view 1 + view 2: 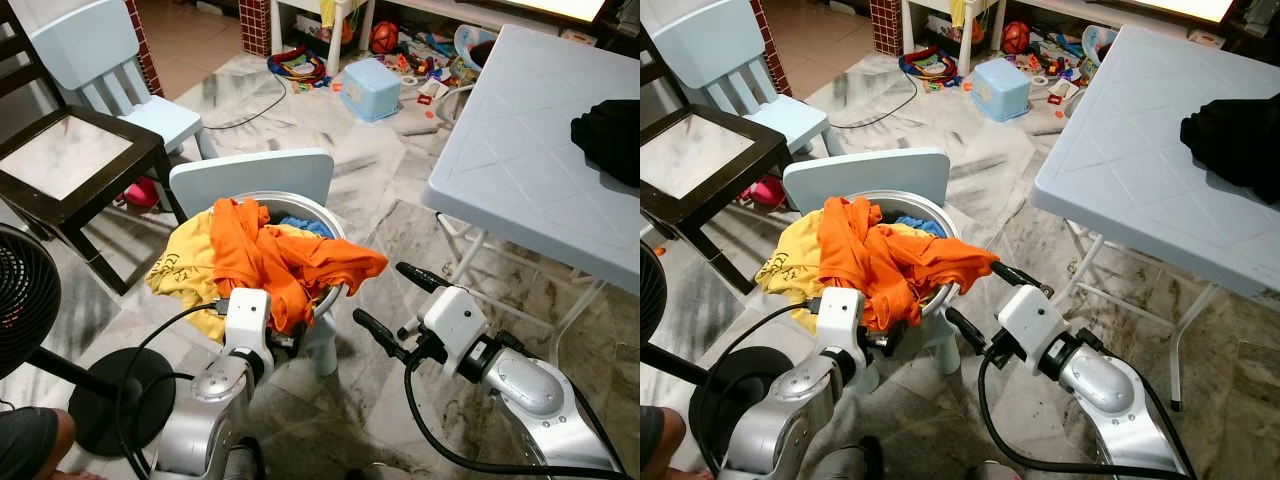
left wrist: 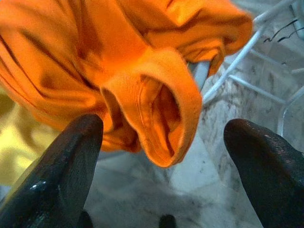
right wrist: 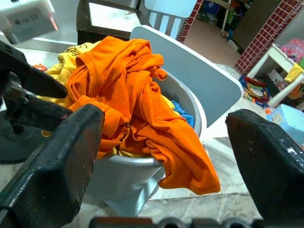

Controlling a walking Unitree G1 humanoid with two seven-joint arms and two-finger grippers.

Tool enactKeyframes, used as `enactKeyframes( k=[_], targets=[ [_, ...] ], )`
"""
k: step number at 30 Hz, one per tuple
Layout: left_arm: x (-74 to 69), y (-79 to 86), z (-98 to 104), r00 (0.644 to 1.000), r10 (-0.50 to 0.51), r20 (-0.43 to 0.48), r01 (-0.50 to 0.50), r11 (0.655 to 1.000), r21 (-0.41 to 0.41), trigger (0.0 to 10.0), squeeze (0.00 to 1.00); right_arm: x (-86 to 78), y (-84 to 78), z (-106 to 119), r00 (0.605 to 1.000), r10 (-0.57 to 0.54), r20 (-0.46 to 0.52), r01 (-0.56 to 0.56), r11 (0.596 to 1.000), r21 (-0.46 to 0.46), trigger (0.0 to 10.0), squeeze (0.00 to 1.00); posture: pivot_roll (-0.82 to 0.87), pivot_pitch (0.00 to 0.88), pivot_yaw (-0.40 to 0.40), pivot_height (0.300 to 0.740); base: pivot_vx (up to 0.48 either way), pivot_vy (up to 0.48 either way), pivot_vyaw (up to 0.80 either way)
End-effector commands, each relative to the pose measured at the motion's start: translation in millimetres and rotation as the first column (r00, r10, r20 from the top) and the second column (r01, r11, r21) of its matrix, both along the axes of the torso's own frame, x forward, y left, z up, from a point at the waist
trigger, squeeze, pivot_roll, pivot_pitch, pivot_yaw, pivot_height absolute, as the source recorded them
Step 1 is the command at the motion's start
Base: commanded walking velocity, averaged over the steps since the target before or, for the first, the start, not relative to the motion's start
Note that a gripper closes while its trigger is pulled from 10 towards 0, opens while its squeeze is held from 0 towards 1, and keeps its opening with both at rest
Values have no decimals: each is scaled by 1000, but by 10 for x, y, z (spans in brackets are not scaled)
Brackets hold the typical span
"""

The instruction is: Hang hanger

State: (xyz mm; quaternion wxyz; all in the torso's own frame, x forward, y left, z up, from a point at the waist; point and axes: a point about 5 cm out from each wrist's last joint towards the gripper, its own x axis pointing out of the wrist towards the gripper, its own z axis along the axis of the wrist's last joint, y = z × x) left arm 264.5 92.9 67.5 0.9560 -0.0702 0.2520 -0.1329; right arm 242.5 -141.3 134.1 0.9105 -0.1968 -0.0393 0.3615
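No hanger anywhere I can spot right now, so can't say where it is. What's in front of the robot is a grey tub (image 1: 325, 225) on a small pale chair (image 1: 250, 175), stuffed with laundry: an orange shirt (image 1: 270, 255) draped over the rim, a yellow one (image 1: 185, 265) hanging off the robot's-left side, a bit of blue cloth (image 1: 305, 225) deeper in.

The shirt is soft, floppy and light, my guess. It'll sag and bunch wherever you pinch it, and it may drag the yellow one along if they're tangled. Best bet looks like the folded cuff or hem (image 2: 156, 114) hanging below the rim, a thick doubled edge that won't slip out as easily as a single layer.

Left end effector (image 2: 161, 156) is spread wide and holding nothing, fingers either side of that orange fold but not touching it as far as I can tell. Right end effector (image 1: 400, 300) is also released and empty, sitting just beside the tub, near the white table (image 1: 520, 150), aimed at the orange pile.
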Motion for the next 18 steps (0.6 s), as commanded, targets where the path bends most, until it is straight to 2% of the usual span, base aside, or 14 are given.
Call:
enactKeyframes(
  k=[1, 4, 8, 9, 10, 11, 12, 18],
  targets=[
    [-16, -35, -123, 998, 25, -65, -26, 999, -23, 10000, 0, -11, -24, -26, 1000, 5, -7, -5, 1000, -16, 10000, 0, -106, 136, -49, 740, 0, 0, 0],
    [10, -114, -137, 994, 33, -108, -41, 997, -72, 10000, 0, -16, -23, -11, 1000, 13, -1, -13, 1000, -26, 10000, 0, -116, 138, -51, 740, 0, 0, 0],
    [31, -189, -139, 994, 21, -111, -32, 995, -97, 10000, 0, -22, -50, -11, 1000, 11, -1, -11, 999, -32, 10000, 0, -121, 139, -54, 740, 0, 0, 0],
    [33, -191, -140, 994, 22, -110, -33, 995, -98, 8078, 0, -22, -51, -8, 1000, 11, 0, -11, 999, -31, 10000, 0, -123, 139, -55, 740, 0, 0, 0],
    [59, -174, -141, 994, 44, -99, -56, 992, -117, 2431, 0, -19, -48, -2, 1000, 11, 1, -11, 999, -31, 10000, 0, -123, 140, -56, 740, 0, 0, 0],
    [69, -168, -140, 994, 52, -95, -64, 990, -124, 2431, 0, -19, -47, 0, 1000, 11, 2, -11, 999, -31, 10000, 0, -124, 140, -57, 740, 0, 0, 0],
    [80, -163, -145, 994, 54, -95, -65, 990, -123, 0, 0, -20, -45, 1, 1000, 12, 2, -12, 999, -31, 10000, 0, -124, 142, -59, 740, 0, 0, 0],
    [155, -194, -156, 993, 51, -103, -63, 991, -121, 0, 0, -26, -33, 1, 1000, 20, 0, -20, 999, -32, 10000, 0, -126, 146, -62, 740, 0, 0, 0]
  ],
)
